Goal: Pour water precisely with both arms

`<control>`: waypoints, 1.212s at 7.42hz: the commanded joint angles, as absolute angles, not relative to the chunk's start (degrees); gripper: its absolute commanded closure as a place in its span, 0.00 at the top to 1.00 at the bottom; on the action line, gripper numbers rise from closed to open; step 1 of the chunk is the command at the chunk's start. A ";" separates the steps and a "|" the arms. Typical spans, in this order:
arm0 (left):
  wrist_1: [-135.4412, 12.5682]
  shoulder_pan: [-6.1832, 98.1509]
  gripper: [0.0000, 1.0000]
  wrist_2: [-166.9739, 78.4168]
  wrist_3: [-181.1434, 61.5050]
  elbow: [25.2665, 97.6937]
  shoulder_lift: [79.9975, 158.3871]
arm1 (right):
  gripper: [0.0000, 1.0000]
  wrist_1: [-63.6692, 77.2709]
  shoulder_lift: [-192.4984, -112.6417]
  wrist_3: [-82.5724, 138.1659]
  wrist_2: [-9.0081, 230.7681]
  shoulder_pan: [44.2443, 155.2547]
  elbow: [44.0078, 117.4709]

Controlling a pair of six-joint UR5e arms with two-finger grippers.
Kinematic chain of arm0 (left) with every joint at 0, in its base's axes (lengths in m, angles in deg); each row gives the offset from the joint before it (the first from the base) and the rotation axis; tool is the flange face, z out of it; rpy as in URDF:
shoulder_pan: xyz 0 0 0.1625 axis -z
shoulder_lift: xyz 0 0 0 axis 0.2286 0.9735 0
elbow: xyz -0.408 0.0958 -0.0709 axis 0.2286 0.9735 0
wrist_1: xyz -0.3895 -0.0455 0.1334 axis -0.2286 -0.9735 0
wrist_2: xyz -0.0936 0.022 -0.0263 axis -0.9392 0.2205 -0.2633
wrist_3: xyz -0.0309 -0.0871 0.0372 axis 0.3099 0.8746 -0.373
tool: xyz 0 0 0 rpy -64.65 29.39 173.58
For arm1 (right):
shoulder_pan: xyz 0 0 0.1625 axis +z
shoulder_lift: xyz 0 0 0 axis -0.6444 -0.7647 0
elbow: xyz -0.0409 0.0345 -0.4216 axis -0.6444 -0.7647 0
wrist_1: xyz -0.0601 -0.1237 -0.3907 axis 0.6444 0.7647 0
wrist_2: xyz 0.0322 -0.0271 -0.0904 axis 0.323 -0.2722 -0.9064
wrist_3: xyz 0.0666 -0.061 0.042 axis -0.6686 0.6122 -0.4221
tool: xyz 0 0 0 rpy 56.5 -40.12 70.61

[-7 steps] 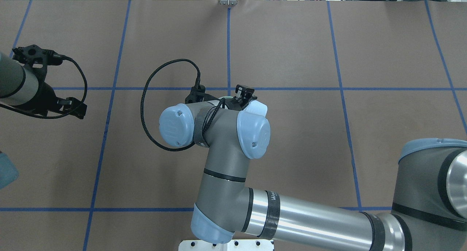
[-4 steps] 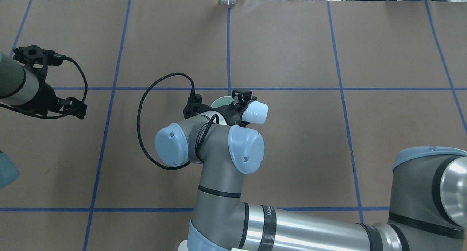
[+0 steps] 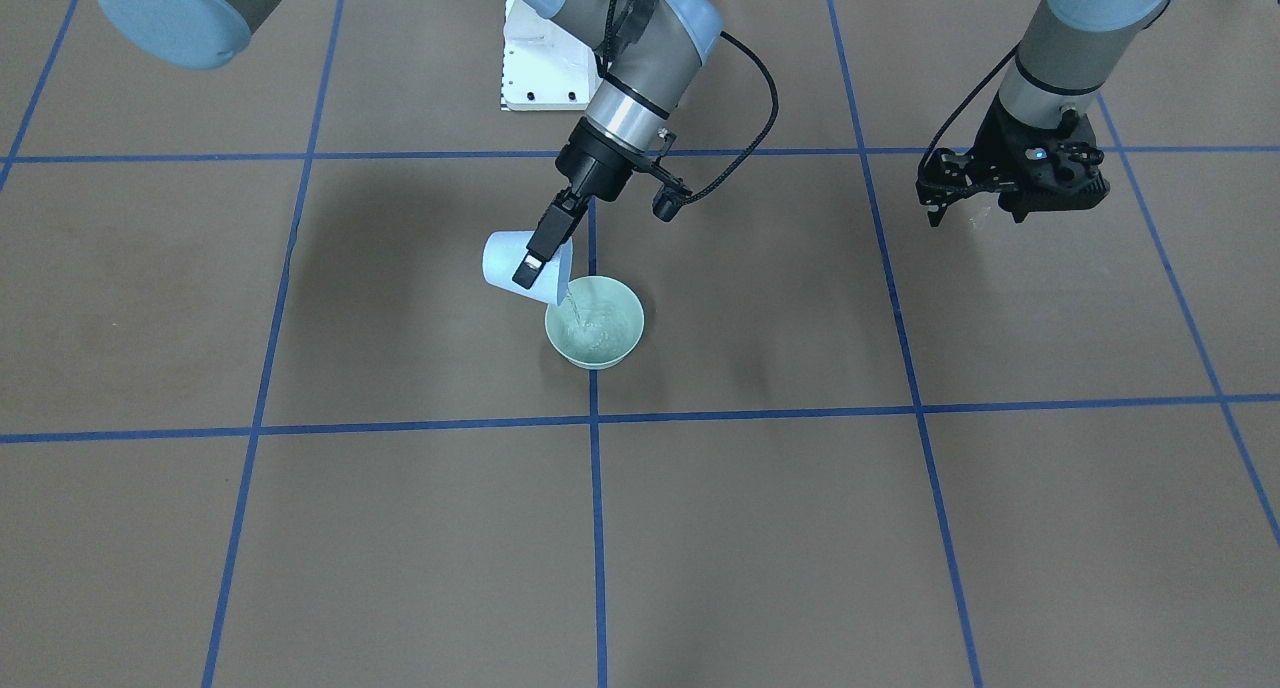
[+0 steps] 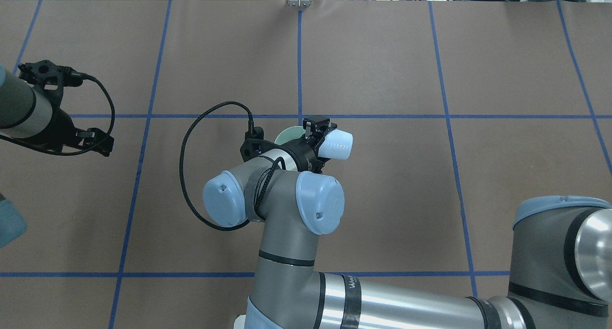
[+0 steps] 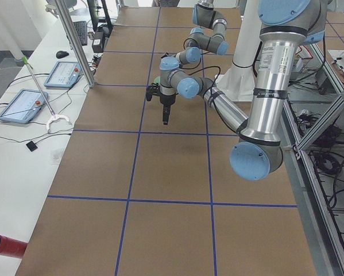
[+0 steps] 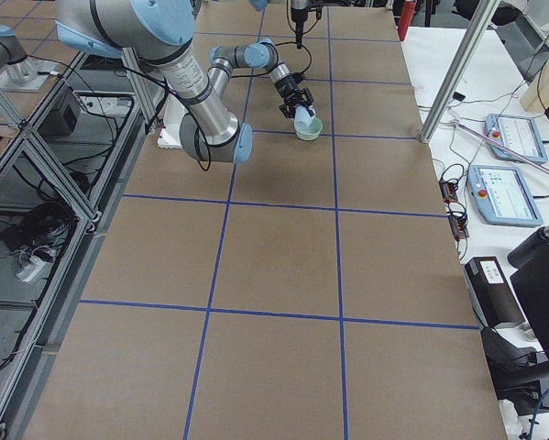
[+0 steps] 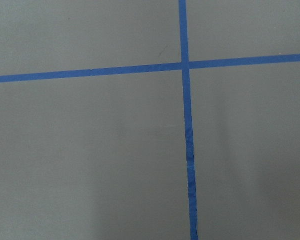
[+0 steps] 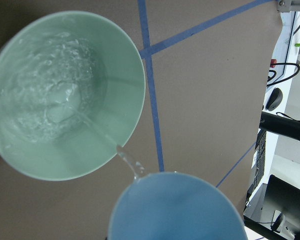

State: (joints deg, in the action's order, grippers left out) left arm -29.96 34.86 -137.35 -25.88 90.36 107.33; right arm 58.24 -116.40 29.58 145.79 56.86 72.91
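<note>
Brown paper crossed by blue tape lines covered the table [image 3: 900,528]. The right gripper [image 3: 527,264] clamped a tilted pale-blue cup [image 3: 497,258], its lip over a green bowl [image 3: 600,343]. Water [image 8: 44,100] streamed in and rippled there. The left gripper [image 3: 1010,183] hung well apart; it was open and empty.

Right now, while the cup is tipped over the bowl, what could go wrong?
The water stream crosses just over the near rim of the green bowl; if the flow weakens, it may fall short onto the table. The right gripper holds the pale blue cup steeply tipped, so it may pour too much.
</note>
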 commanded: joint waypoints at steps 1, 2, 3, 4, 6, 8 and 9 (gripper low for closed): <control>-29.97 34.86 1.00 -137.35 -25.86 90.39 107.33 | 0.00 57.59 -116.17 29.36 145.95 56.82 73.44; -29.97 34.86 1.00 -137.35 -25.86 90.39 107.33 | 0.00 54.97 -116.94 28.83 146.30 56.73 75.26; -29.97 34.86 1.00 -137.35 -25.86 90.65 107.33 | 0.00 49.47 -119.39 28.13 147.35 56.73 77.28; -29.88 34.86 1.00 -137.35 -25.86 90.74 107.33 | 0.00 43.06 -123.33 27.17 150.06 56.90 80.61; -29.88 34.86 1.00 -137.27 -25.68 90.92 107.33 | 0.00 33.62 -127.83 22.09 155.06 59.09 86.68; -29.80 34.86 1.00 -137.35 -25.33 91.36 107.33 | 0.00 20.82 -135.98 13.75 161.67 63.65 93.79; -29.71 34.86 1.00 -137.35 -25.24 91.71 107.33 | 0.00 20.67 -140.64 10.06 161.69 66.02 98.27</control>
